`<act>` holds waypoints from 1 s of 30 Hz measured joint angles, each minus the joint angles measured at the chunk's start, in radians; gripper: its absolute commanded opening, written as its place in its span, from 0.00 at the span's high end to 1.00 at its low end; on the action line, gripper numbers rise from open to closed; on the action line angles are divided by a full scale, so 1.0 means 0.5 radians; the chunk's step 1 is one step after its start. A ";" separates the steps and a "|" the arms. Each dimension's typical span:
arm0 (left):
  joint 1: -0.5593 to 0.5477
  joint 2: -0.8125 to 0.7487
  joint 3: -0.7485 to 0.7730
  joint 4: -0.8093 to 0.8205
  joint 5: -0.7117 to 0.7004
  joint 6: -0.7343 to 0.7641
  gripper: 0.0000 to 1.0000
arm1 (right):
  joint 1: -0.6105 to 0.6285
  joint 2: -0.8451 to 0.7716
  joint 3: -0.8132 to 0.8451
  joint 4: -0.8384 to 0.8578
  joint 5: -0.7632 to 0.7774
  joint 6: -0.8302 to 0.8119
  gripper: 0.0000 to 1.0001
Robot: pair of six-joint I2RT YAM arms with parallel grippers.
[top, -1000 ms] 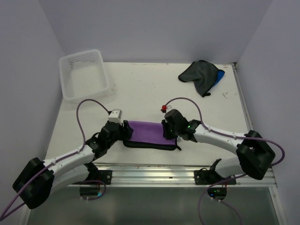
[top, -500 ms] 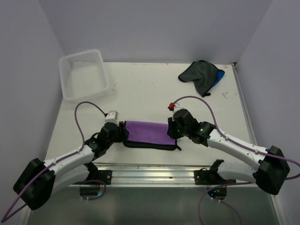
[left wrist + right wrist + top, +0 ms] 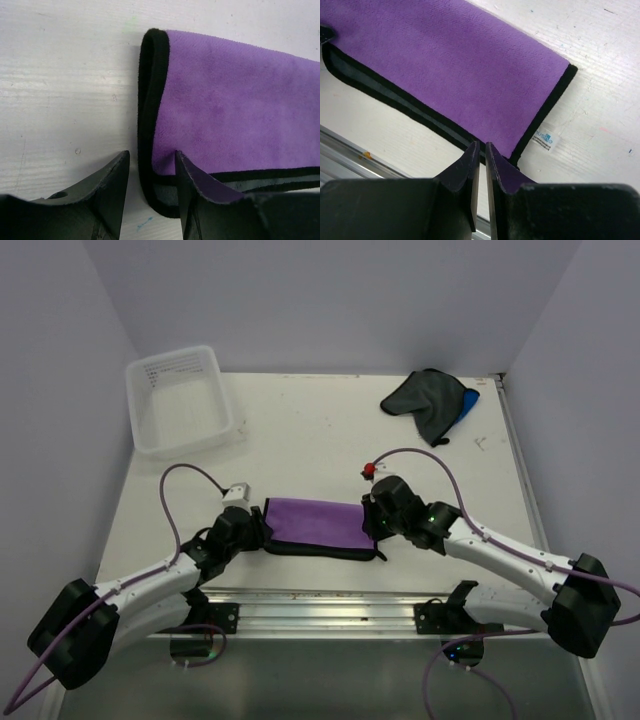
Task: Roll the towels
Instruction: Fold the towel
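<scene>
The purple towel (image 3: 318, 522) lies flat near the front edge, folded into a long band with a black hem. It also shows in the left wrist view (image 3: 235, 110) and the right wrist view (image 3: 445, 65). My left gripper (image 3: 258, 525) is open at the towel's left end, and its fingers straddle the black hem (image 3: 150, 160). My right gripper (image 3: 372, 523) is at the towel's right end, shut with only a thin slit, just over the near right corner (image 3: 482, 147). The dark grey towel (image 3: 425, 400) lies crumpled at the back right with the blue towel (image 3: 469, 402) partly under it.
A clear plastic tub (image 3: 226, 390) stands at the back left. An aluminium rail (image 3: 320, 602) runs along the near table edge just below the towel. A white label (image 3: 545, 140) sticks out at the towel's right hem.
My right gripper has risen a little and shifted slightly right at the towel's right end. My left gripper has drawn back slightly to the left end. The towel stays flat.
</scene>
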 measured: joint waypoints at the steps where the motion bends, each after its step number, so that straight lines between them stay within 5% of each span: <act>1: 0.001 0.001 0.000 0.001 0.000 -0.001 0.56 | -0.001 0.000 -0.003 -0.004 0.000 0.000 0.86; 13: 0.005 0.002 0.000 -0.015 -0.008 0.005 0.62 | -0.011 -0.004 -0.035 -0.009 0.001 0.001 0.87; 30: 0.005 0.107 0.056 -0.004 -0.024 0.071 0.83 | -0.017 -0.049 -0.069 -0.014 0.008 0.000 0.87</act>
